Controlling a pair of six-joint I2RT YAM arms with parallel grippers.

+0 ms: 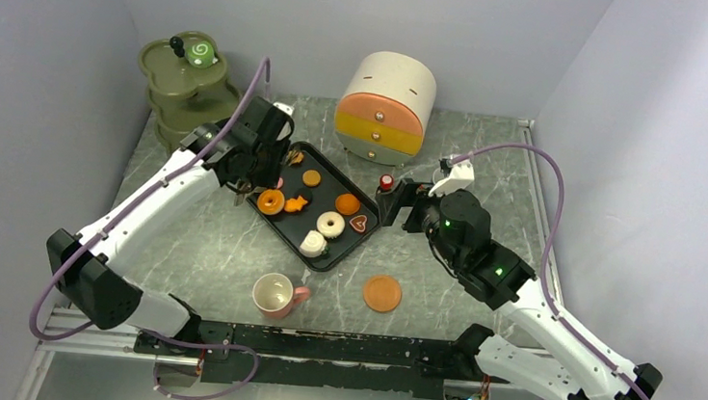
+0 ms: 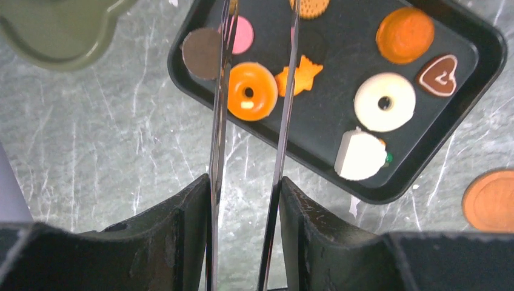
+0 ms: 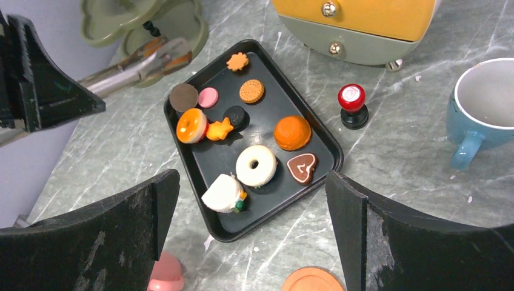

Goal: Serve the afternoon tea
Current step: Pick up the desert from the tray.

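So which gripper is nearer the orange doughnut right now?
Left. The left gripper hangs beside the orange doughnut, its tongs reaching over it; the right gripper hovers open beyond the black tray's right edge.

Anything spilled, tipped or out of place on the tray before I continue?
Nothing looks spilled or broken. Only the white pastry, near a corner of the black tray, seems tipped on its side, with a green bit showing.

Even, diffuse light from above is seen in all views; only soft shadows are cast on the table [image 1: 219, 256]. Glare is shown along the tongs [image 2: 218, 121]; the fingers [image 3: 121, 236] are rendered dark, slightly blurred.
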